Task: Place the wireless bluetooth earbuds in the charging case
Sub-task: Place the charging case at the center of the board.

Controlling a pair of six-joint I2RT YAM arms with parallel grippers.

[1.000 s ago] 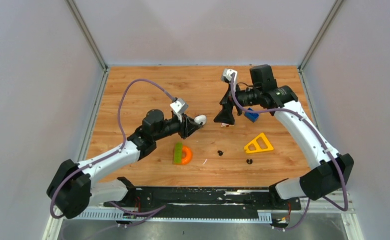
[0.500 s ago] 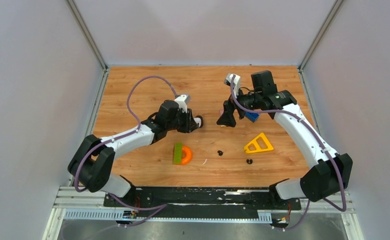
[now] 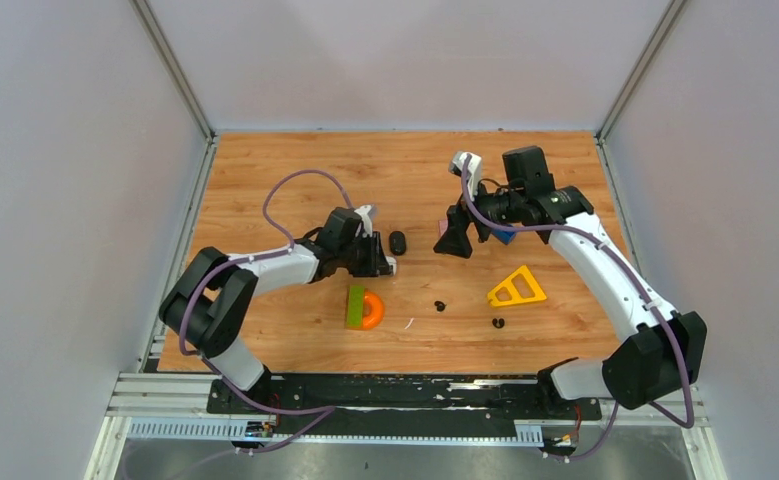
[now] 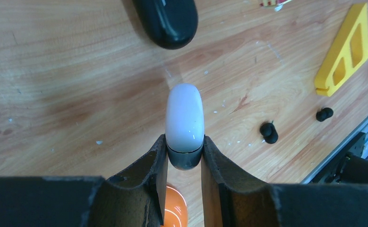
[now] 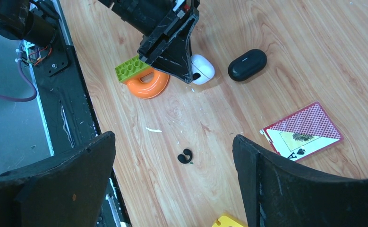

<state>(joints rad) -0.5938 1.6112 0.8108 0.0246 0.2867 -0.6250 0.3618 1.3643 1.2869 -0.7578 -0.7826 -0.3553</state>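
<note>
The first black earbud (image 4: 268,133) and the second black earbud (image 4: 324,113) lie loose on the table (image 4: 54,71). Both are off to the right of the left tool (image 4: 184,151) and apart from it. The left tool pinches a white charging case (image 4: 184,113) by its end. A black charging case (image 4: 165,21) lies just ahead. The right tool (image 5: 172,139) is spread wide, high over the first black earbud.

Overhead: looks down from behind the bases over the whole table (image 3: 265,170). Wrists: look down closely, both catching the black case (image 4: 165,19).
</note>
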